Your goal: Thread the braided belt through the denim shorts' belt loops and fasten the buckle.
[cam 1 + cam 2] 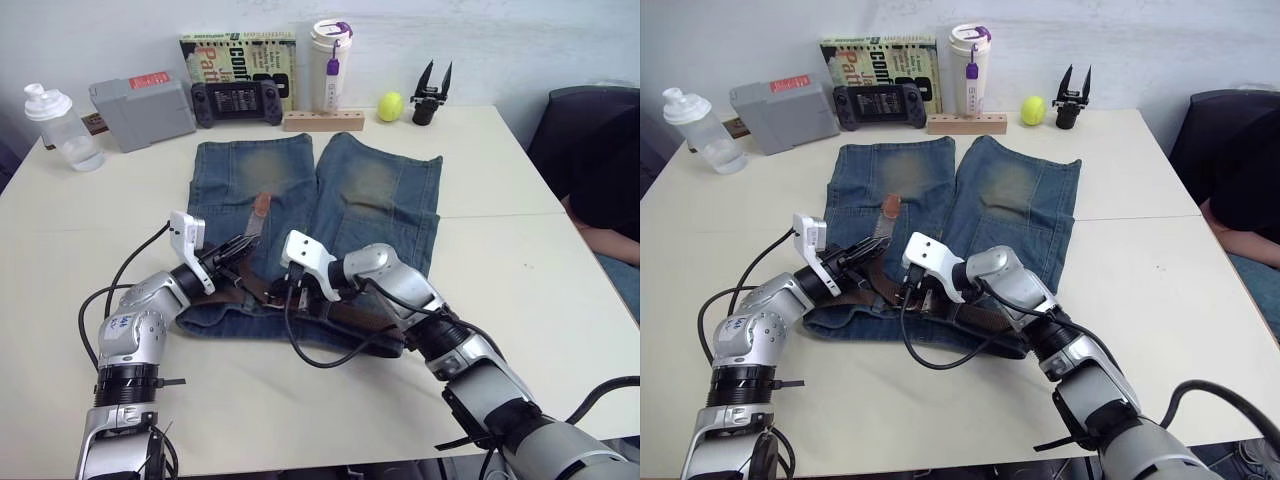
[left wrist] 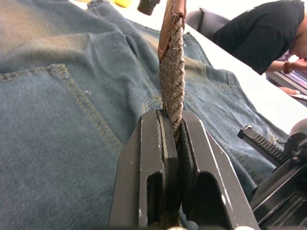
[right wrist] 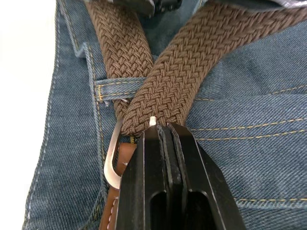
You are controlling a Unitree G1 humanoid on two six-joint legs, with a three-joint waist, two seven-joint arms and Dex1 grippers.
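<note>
A: Left eye view first: the denim shorts [image 1: 320, 215] are lying flat mid-table, legs pointing toward twelve o'clock, waistband nearest the robot. The braided belt [image 1: 355, 318] is running along that waistband, so the threading is looking largely done.

B: And the hands?

A: The left gripper [image 1: 226, 258] is working at about eleven o'clock from the right gripper [image 1: 290, 288], both over the waistband. The belt's tan tip [image 1: 259, 208] is pointing up toward twelve o'clock over the left leg.

B: Left wrist view?

A: The left gripper's fingers [image 2: 148, 177] are pinching the braided belt [image 2: 172, 81] edge-on, closed tight on the weave, the leather end rising beyond.

B: Right wrist view?

A: The fingers [image 3: 153, 187] are pressed together at the strap where it is meeting the buckle [image 3: 111, 160]. One of the belt loops [image 3: 117, 88] is holding the other run of belt. Whether the prong is seated, I cannot tell.

B: So what is left?

A: I'd judge the fastening is still being worked on; the belt is looking dark brown, tightly woven, tan at the ends
</note>
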